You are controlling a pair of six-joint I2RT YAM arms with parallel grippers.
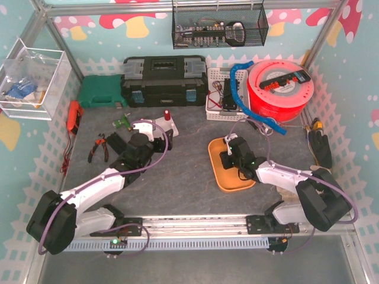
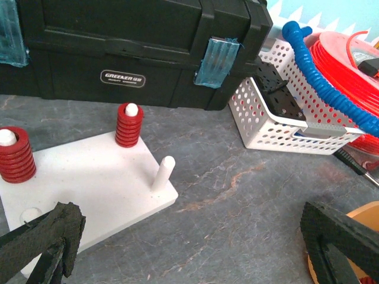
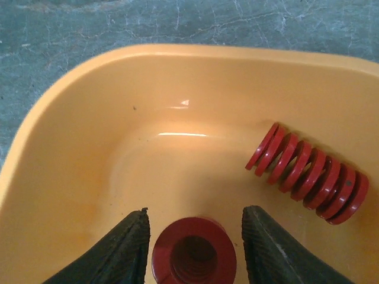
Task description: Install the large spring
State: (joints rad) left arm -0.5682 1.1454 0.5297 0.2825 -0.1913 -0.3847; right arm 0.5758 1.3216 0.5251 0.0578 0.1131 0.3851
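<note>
An orange tray (image 3: 83, 154) holds two red springs. One spring (image 3: 194, 253) stands upright, seen end-on, and the other spring (image 3: 308, 173) lies on its side at the right. My right gripper (image 3: 195, 222) is open, low in the tray (image 1: 230, 179), with a finger on each side of the upright spring; small gaps show. The white peg plate (image 2: 89, 171) carries a wide red spring (image 2: 15, 155), a narrower red spring (image 2: 129, 125) and a bare peg (image 2: 163, 173). My left gripper (image 2: 189, 248) is open and empty, just right of the plate's near corner.
A black toolbox (image 1: 164, 80) stands behind the plate. A white perforated basket (image 1: 220, 106), a blue hose (image 1: 240, 83) and a red spool (image 1: 278, 89) are at the back right. Pliers (image 1: 98, 148) and a green case (image 1: 100, 92) lie at the left.
</note>
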